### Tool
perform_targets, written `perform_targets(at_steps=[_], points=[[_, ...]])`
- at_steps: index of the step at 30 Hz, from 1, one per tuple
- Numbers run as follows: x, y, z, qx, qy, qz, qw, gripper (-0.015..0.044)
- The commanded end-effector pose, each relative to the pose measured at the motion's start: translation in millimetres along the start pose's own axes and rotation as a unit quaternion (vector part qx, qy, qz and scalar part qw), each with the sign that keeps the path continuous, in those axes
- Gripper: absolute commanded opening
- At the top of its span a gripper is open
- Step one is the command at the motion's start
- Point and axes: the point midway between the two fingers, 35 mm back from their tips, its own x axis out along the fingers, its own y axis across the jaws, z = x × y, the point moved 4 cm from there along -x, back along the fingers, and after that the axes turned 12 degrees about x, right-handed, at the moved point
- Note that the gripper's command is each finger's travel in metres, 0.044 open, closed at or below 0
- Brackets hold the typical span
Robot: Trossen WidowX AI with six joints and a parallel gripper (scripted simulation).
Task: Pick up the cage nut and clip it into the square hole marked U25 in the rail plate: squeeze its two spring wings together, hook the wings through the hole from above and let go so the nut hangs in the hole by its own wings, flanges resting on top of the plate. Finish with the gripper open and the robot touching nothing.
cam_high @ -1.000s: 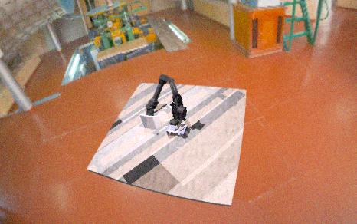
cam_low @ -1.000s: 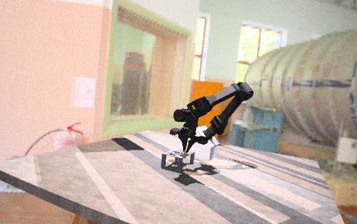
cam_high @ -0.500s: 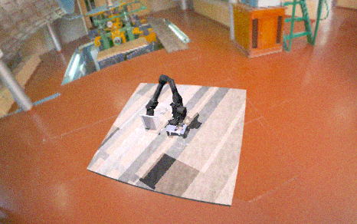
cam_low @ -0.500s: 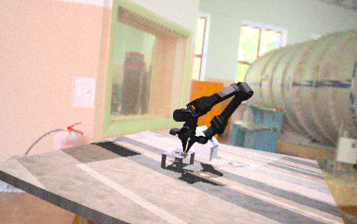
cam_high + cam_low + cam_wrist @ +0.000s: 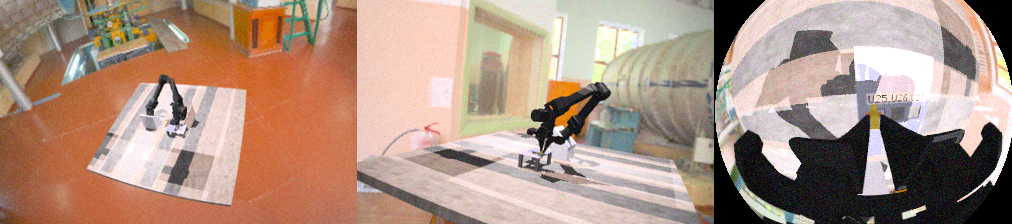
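Top view: the claw (image 5: 176, 123) (image 5: 543, 153) (image 5: 874, 117) points down at the rail plate (image 5: 173, 130) (image 5: 525, 153) (image 5: 875, 146), well inside the edges of the table (image 5: 226, 153) (image 5: 472, 184) (image 5: 761, 120). A white block (image 5: 149, 122) (image 5: 564, 149) stands to one side of it.

Exterior view: the plate stands on short legs below the claw, with the block near, behind it.

Wrist view: the claw is pinching the yellow cage nut (image 5: 874, 119) between its fingertips, just beside the U25 label (image 5: 878, 98); whether the nut is in the hole cannot be told.
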Motion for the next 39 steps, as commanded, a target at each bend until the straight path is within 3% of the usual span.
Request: perform_targets(at_steps=[1, 39], points=[[-0.3, -0.4, 0.3, 0.002, -0.001, 0.003, 1.0, 0.0029], [0.3, -8.0, 1.8, 0.002, 0.009, 0.047, 0.999, 0.0029]])
